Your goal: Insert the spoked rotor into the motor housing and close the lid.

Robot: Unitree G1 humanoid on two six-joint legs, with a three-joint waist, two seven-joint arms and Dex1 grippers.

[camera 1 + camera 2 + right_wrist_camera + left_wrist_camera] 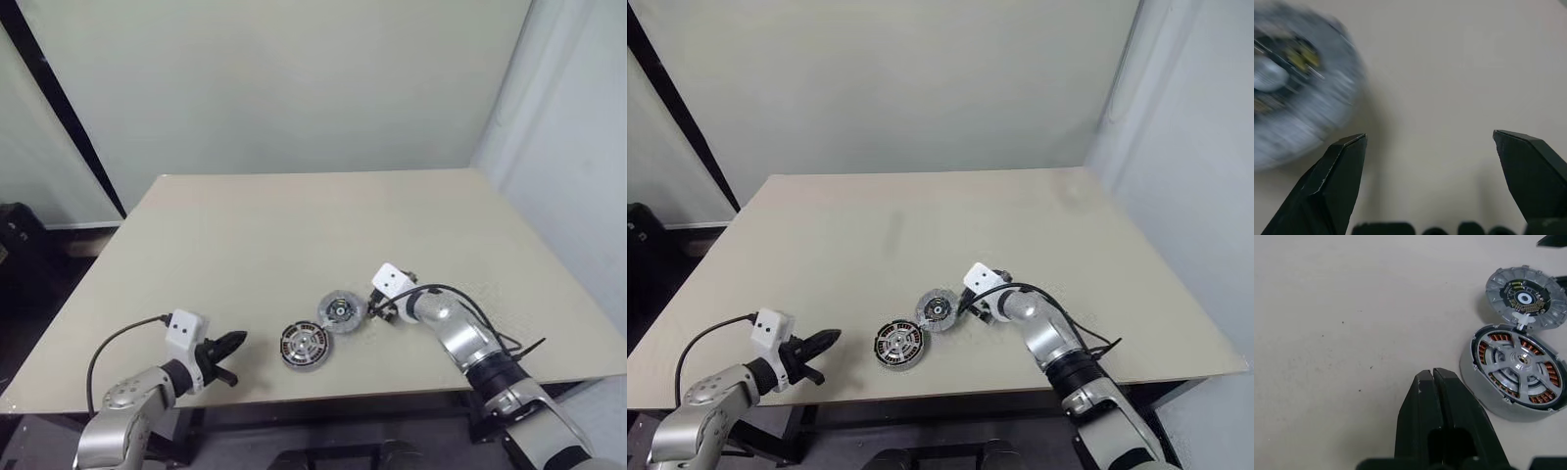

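The rotor (1518, 363) already sits inside the housing (1515, 373), its silver spokes lying over the ring of copper coils, so what remains is, by my reading, closing the lid. The lid (1524, 297) hangs open above the surface (294, 225) just beside the housing, on the far side of it from the robot, with its inner face and small board turned up; a small white tab seems to bridge the two, perhaps a hinge, though I cannot be sure. The right tool (1430, 147) hangs just beside the lid with its fingers spread wide and nothing between them. To do this well it should take the lid by the rim on the side away from the housing, avoid pinching the board, and swing it over squarely so it seats flat on the rim. The left tool (1432, 377) rests near the housing, fingers pressed together and empty, and could steady the housing if it slides.
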